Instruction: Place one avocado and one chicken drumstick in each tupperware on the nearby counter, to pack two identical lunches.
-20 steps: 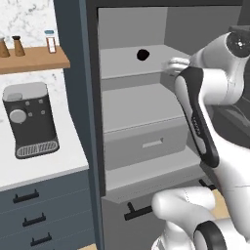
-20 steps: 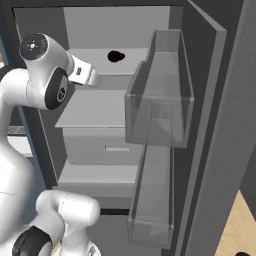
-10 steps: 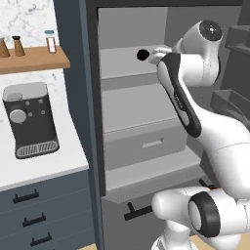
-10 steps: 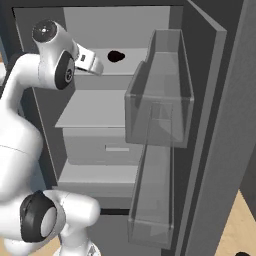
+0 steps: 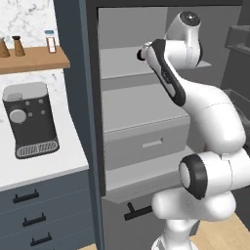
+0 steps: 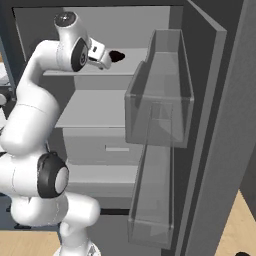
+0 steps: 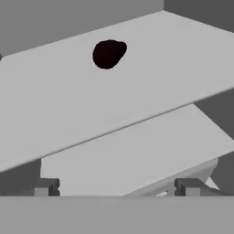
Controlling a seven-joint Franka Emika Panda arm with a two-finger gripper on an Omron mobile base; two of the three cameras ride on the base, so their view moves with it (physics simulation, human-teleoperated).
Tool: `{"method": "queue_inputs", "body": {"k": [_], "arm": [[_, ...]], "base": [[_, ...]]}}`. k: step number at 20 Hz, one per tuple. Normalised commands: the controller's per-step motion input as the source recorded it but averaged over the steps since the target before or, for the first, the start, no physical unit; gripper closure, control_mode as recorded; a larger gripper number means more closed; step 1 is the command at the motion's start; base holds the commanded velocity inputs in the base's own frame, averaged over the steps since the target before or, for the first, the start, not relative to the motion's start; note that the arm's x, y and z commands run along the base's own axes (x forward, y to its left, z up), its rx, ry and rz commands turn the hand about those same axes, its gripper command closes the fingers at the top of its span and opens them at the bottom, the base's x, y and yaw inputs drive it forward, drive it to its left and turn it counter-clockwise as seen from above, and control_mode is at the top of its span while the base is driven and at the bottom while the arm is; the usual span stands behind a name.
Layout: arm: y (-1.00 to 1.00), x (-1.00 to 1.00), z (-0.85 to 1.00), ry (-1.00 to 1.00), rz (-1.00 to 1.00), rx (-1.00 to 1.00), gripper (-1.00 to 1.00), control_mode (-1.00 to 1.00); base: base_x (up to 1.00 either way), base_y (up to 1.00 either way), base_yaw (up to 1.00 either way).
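Fridge door stands open. Avocado [image 7: 109, 53], a dark oval, lies on the upper fridge shelf [image 7: 137, 91], alone, toward the back. Pincer [image 7: 116, 186] spread wide, nothing between its fingertips [image 7: 45, 187]; it hovers in front of that shelf's edge, short of the avocado [image 6: 116, 56] and apart from it. Tabletop [image 5: 44, 166] to the left of the fridge carries a coffee machine [image 5: 29, 119]. Clear door bins [image 6: 160, 100] hang on the open door.

The arm has swung up and left; its claw [image 6: 106, 59] now nears the avocado [image 6: 116, 56].
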Motion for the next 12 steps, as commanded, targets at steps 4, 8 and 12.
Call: {"method": "queue_inputs", "body": {"k": [4,8,12], "arm": [[0.00,0.79,-0.06,0.08,0.00,0.00,-1.00,-1.00],[0.00,0.79,-0.18,0.05,0.00,0.00,-1.00,-1.00],[0.00,0.79,-0.19,0.02,0.00,0.00,-1.00,-1.00]], "base": [[0.00,0.00,0.00],[0.00,0.00,0.00],[0.00,0.00,0.00]]}}
